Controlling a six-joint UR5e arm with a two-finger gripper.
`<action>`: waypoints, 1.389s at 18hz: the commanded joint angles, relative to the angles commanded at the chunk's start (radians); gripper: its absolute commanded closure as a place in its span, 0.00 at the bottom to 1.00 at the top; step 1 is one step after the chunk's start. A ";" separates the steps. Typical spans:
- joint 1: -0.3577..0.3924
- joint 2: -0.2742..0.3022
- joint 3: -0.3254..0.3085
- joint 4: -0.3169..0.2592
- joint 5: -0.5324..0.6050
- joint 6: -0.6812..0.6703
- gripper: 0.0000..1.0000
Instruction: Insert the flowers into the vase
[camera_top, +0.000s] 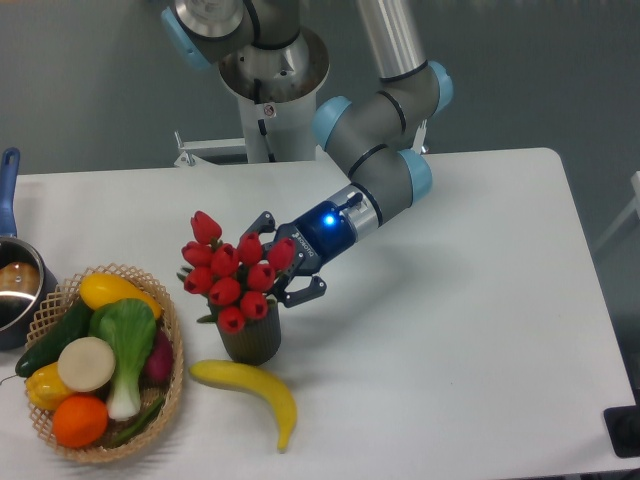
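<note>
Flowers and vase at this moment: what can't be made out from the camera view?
- Stems of the flowers: hidden by the buds, so their depth inside the vase is unknown.
- Claw: fingertips covered by the buds, grip unclear.
- Pot: cut off by the left edge.

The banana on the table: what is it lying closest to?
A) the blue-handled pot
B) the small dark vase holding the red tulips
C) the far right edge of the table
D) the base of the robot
B: the yellow banana lies on the white table just in front of the dark vase, which stands beside the woven basket, with the red tulips above its mouth.
</note>
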 joint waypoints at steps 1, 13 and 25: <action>0.000 0.003 -0.003 0.000 0.002 0.006 0.36; 0.046 0.129 -0.034 -0.003 0.152 0.005 0.00; 0.106 0.285 -0.037 -0.003 0.454 -0.011 0.00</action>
